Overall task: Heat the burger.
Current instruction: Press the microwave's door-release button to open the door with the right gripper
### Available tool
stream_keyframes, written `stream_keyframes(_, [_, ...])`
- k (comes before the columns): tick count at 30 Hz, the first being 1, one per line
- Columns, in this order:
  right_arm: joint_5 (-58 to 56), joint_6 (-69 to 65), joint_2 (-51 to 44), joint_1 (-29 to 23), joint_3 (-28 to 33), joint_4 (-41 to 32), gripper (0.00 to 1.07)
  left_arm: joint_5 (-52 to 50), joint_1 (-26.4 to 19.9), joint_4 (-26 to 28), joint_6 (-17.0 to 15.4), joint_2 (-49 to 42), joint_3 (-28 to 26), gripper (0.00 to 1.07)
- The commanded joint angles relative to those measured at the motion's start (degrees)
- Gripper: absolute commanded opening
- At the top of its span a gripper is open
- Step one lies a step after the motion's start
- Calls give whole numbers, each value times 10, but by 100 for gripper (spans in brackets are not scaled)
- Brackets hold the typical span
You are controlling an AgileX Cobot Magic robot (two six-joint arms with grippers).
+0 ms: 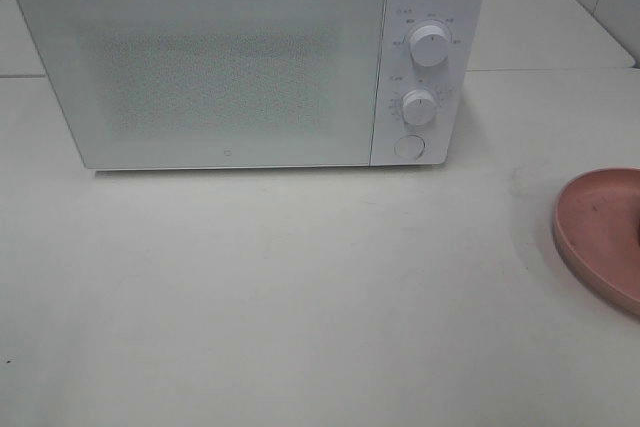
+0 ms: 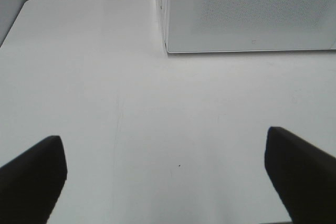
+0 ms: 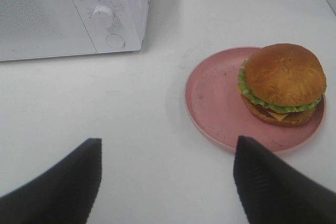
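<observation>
- Right wrist view gives us one burger (image 3: 282, 83), sitting off-centre on one pink plate (image 3: 215, 98) on the white bench (image 1: 300, 297).
- We count one white microwave (image 1: 210, 67) near the plate, its door shut, with two dials (image 1: 429, 44) and one round button (image 1: 409, 147).
- Left end effector (image 2: 164, 135): released, jaws wide over bare bench in front of the microwave.
- Right end effector (image 3: 168, 140): released, jaws apart, just short of the plate.
</observation>
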State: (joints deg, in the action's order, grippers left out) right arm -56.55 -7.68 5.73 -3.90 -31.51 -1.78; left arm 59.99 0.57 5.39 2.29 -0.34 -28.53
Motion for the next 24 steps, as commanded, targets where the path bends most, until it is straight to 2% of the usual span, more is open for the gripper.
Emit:
stream_keyframes(1, [27, -3, 16, -1, -5, -4, 69, -10, 3, 5, 2, -14, 3, 96])
stream_keyframes(24, [185, -3, 202, -1, -5, -2, 69, -10, 3, 5, 2, -14, 3, 96])
